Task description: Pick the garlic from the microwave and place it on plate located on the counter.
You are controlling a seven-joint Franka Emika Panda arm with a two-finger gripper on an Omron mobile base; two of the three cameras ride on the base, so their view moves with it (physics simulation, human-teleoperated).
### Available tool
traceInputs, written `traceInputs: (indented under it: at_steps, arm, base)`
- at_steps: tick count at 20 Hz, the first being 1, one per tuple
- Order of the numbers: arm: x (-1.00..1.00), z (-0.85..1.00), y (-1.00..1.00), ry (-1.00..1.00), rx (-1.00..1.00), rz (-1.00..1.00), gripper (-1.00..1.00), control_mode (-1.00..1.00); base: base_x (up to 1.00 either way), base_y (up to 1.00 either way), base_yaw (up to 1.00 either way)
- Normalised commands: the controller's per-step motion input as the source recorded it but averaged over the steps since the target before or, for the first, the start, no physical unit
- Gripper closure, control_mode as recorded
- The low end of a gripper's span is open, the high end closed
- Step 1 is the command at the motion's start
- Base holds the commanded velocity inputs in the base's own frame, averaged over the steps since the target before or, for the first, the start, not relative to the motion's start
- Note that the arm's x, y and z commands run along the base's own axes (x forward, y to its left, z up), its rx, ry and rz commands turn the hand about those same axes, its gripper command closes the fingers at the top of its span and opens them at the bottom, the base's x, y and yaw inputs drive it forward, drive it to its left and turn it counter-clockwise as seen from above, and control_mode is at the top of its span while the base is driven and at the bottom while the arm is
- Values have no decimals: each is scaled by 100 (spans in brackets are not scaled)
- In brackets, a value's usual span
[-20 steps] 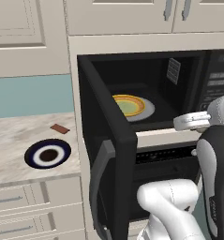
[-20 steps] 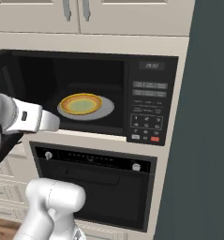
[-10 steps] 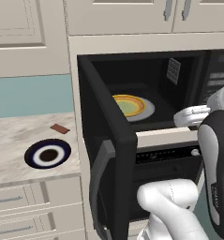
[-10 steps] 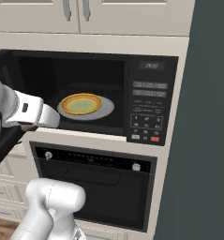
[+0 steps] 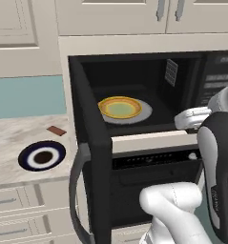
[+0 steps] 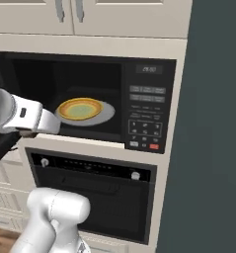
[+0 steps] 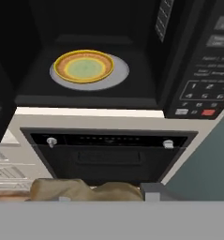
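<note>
cream upper cabinets (image 5: 110, 16) | pale teal backsplash (image 5: 27, 95) | black wall oven (image 6: 95, 195) | cream drawers (image 5: 29, 209)

Black microwave (image 5: 134, 81); yellow-orange dish (image 7: 84, 66), greenish centre; navy-rimmed plate (image 5: 41, 156); tan garlic (image 7: 76, 190).

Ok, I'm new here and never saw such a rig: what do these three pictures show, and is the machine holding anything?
It is a white robot arm on a drivable base in a rendered kitchen. Two pictures come from base cameras behind the arm, left and right; the third looks along the gripper from the hand. The microwave stands open, a yellow-orange dish on its turntable. On the counter lie a navy-rimmed plate and a small reddish-brown bar. The tan lump at the bottom of the hand view is the garlic, which the shut gripper appears to hold in front of the microwave.
</note>
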Motion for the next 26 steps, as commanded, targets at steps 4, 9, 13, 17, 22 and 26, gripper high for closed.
traceInputs:
  at_steps: [4,9,13,17,22,26]
  arm:
    - [0,0,0,0,0,0,100,100]
    - [0,0,0,0,0,0,100,100]
    - [0,0,0,0,0,0,100,100]
    - [0,0,0,0,0,0,100,100]
    - [0,0,0,0,0,0,100,100]
    - [0,0,0,0,0,0,100,100]
  base:
    - [-17,-97,48]
    - [-38,-45,90]
    - [-41,-6,100]
    - [-31,-18,100]
    - [-28,-35,97]
    - [-34,-43,93]
